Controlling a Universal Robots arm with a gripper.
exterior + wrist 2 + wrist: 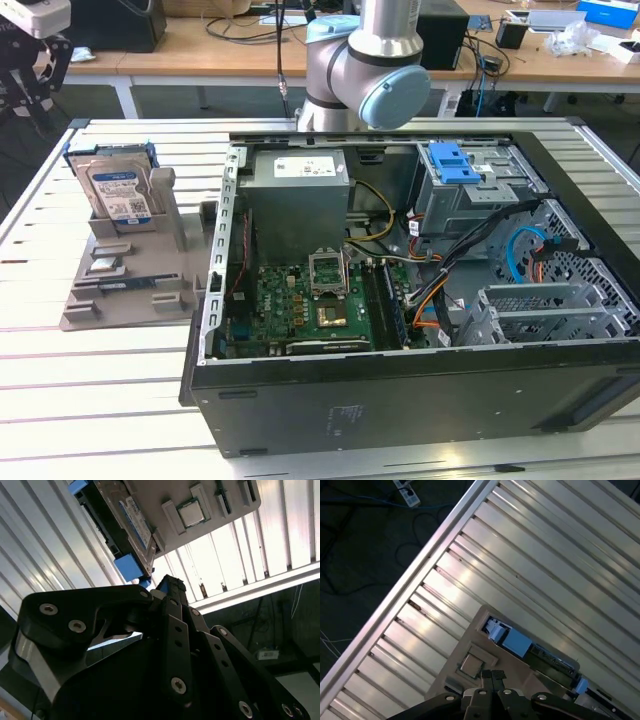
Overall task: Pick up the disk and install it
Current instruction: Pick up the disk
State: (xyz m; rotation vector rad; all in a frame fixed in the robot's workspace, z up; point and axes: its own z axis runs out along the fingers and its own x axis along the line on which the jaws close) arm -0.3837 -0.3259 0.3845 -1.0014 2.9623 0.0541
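Our gripper (493, 674) first: black jointed fingers with bright screw heads. The tips are drawn together in both wrist views with nothing between them. It hangs over the grey holder (475, 645), near the disk (517, 643), and looks clear of it.

Step, as we read it: approach for the pick. Nothing grasped, nothing installed.

Scene, big to small:
- table (40, 330): ribbed aluminium slats, shiny, with glare.
- computer case (400, 410): black steel tower on its side, panel off, green board and cable bundles exposed.
- drive cage (470, 200): grey sheet metal inside the case, blue plastic bracket (452, 160) on top.
- holder: matte moulded tray, just beside the case at the exterior view's left.
- disk: flat silver rectangle with a white-and-blue label and blue plastic rails, standing on edge in the holder's slot.
- chip (191, 513): small square with a metal lid, seated in a holder pocket.

We judge the pick calls for fingers spread to straddle the disk's thin edge, squared to it, bearing on the metal body rather than the plastic rails.
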